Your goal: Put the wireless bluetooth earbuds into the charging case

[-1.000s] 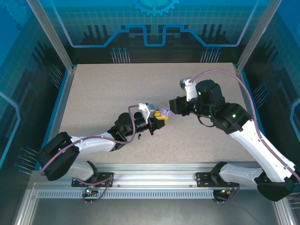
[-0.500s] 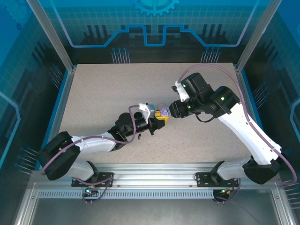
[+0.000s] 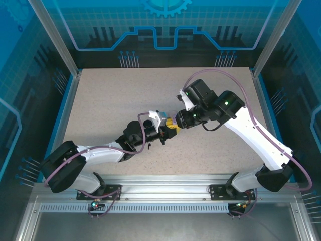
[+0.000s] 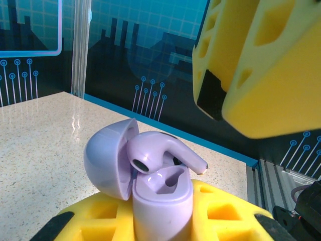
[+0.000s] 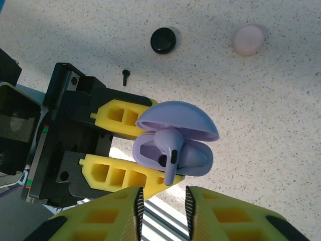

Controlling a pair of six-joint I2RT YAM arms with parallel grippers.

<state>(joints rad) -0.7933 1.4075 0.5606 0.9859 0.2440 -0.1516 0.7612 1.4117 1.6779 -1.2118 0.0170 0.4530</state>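
Probably light, glossy and slippery, the lilac stemmed plastic earbud [image 5: 168,143] lay unseated across the open rounded lilac charging case [image 5: 193,155] clamped in the left end effector [image 5: 150,145], its jutting stem the likeliest hold for the narrowly parted, empty right end effector [image 5: 164,198] just beside the case.

Speckled beige tabletop [image 3: 100,95], matte, with faint glare in the left wrist view. Blue trim strip [image 3: 64,108] along its left edge, and another along the right. Slanted aluminium post [image 3: 54,35] at the back left corner, its twin at back right. Back wall [image 3: 160,55] dark blue with lighter circuit lines and a gear graphic [image 3: 166,6] at top centre. Slotted metal rail [image 3: 165,207] spans the near edge.
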